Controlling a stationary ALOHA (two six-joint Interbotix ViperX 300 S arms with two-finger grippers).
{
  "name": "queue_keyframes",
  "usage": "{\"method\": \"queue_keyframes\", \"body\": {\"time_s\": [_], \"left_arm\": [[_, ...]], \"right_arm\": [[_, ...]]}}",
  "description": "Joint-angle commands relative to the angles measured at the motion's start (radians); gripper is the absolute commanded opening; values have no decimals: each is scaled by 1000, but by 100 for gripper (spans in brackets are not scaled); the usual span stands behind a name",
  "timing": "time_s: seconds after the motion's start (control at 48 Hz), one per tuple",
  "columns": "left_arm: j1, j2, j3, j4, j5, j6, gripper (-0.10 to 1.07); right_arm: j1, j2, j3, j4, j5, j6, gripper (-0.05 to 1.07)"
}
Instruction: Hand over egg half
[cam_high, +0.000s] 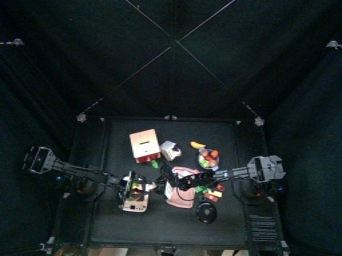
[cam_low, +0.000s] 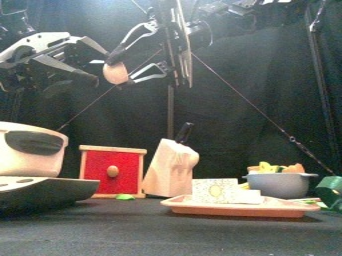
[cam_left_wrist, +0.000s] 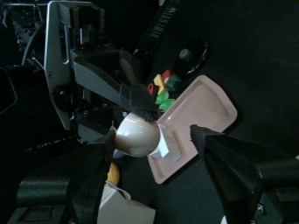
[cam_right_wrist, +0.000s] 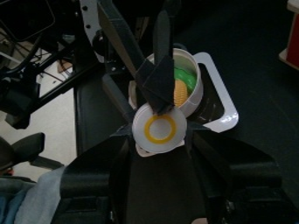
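Egg half (cam_right_wrist: 160, 129) in right claw (cam_right_wrist: 158, 114)

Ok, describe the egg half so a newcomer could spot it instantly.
Look high above the black table, where the two arms meet. The egg half sits in the right claw, facing the open left claw. It's the only thing aloft: white with a yellow yolk ring.

The egg half (cam_right_wrist: 160, 129) is a white toy half with a yellow yolk ring on its flat face, rounded shell side (cam_left_wrist: 135, 134) cream-colored, up in the air well above the desk.
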Motion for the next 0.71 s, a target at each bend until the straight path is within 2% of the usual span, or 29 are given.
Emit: {"method": "queue_keyframes", "body": {"time_s": [0.0, 0.229, 0.417, 0.604, 0.688], "left_arm": [[8, 6, -25, 0, -25, 2, 99], [18, 54, -49, 3, -32, 9, 79], [17, 57, -46, 0, -31, 44, 75], [17, 57, -44, 0, -31, 48, 61], [17, 57, -43, 0, -31, 48, 60]], "right_arm": [[-5, -15, -23, 5, -6, -2, 70], [-6, -11, -25, 8, -9, -2, 70], [0, -8, -23, -8, -9, -5, 71], [-5, -6, -23, 11, -3, -3, 72], [-6, -8, -25, 9, -3, -3, 72]]}}
